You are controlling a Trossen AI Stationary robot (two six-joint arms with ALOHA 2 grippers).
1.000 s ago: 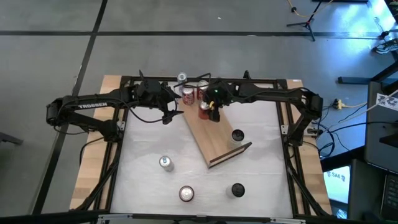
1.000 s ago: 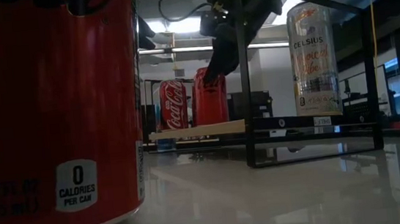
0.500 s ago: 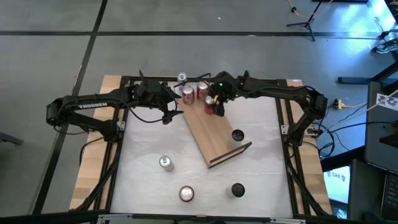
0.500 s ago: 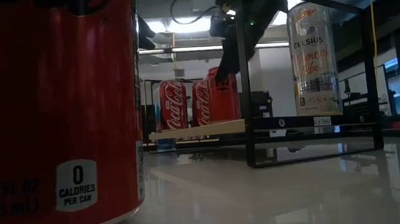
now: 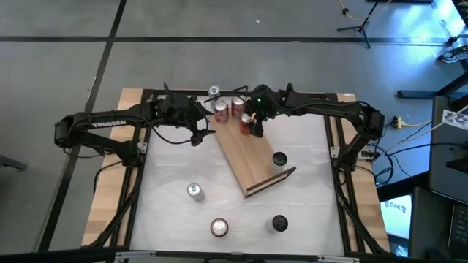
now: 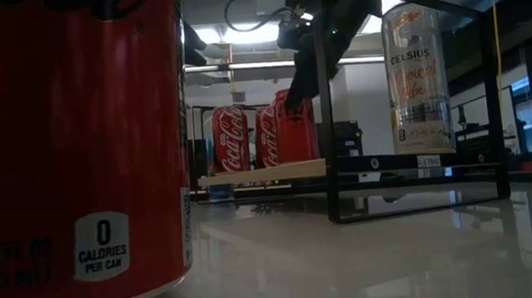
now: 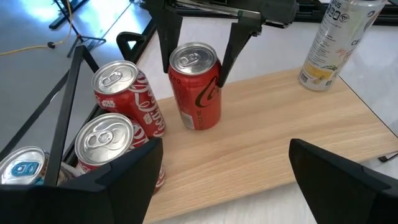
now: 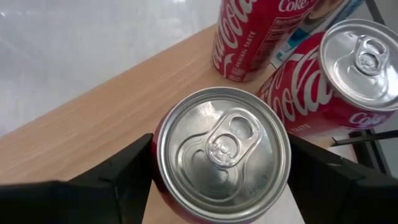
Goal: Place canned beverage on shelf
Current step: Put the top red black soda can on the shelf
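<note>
Straddling upright red Coca-Cola can (image 7: 196,87) on shelf (image 7: 280,143) board: right pincer (image 7: 198,46), fingers spread, gripping can. Risk: withdrawing finger clips can, toppling it into neighbouring Coke cans (image 7: 121,87). Left pincer (image 5: 196,134) released, nearby.

Beyond my reach, a tripod stand (image 5: 356,28) stood on the grey floor (image 5: 219,44) past the table's far edge. Cables (image 5: 409,142) trailed beside the table frame, and ceiling lights (image 6: 236,36) glowed in the room behind, seen from tabletop height.
</note>
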